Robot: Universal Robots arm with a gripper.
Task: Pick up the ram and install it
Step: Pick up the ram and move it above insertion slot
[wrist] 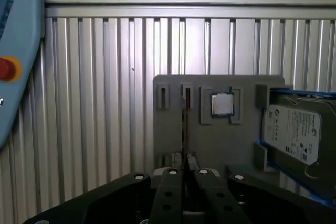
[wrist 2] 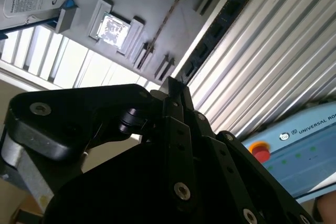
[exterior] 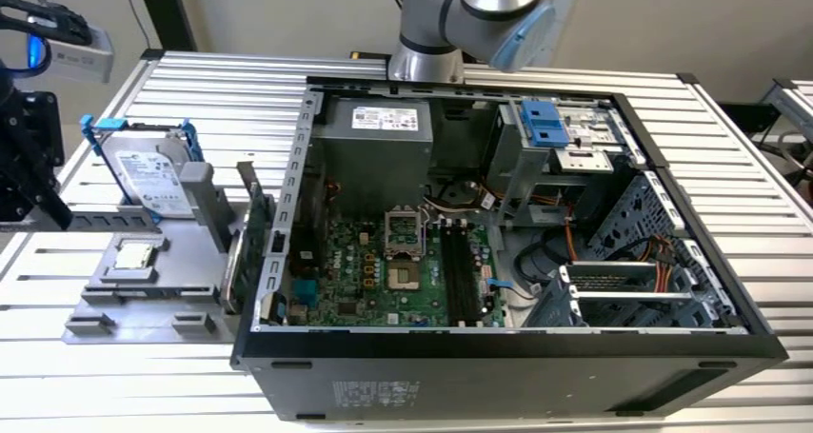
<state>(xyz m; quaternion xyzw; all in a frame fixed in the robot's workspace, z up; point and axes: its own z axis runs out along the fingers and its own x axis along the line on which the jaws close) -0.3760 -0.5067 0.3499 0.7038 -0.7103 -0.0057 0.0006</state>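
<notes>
Plainly, your gripper point(wrist: 185, 170) was clamped shut on the ram point(wrist 2: 220, 30). It pinched the thin board near its middle, as far as I could judge, and one half jutted out sideways past the fingertips, chips showing in the second wrist view. You held it in the air over the grey holder point(wrist: 170, 129), seated in nothing. In the first wrist view it showed edge-on, a thin line running out from between the fingers.

What mattered was how it lay to its target. The black memory slots point(exterior: 464, 276) sat on the motherboard point(exterior: 368, 271) inside the open case point(exterior: 508, 343), well apart from your gripper and toward the exterior view's right of it. Those slots ran far to near in that view. Your stick's long axis seemed to lie across them, so the two axes did not look matched.
</notes>
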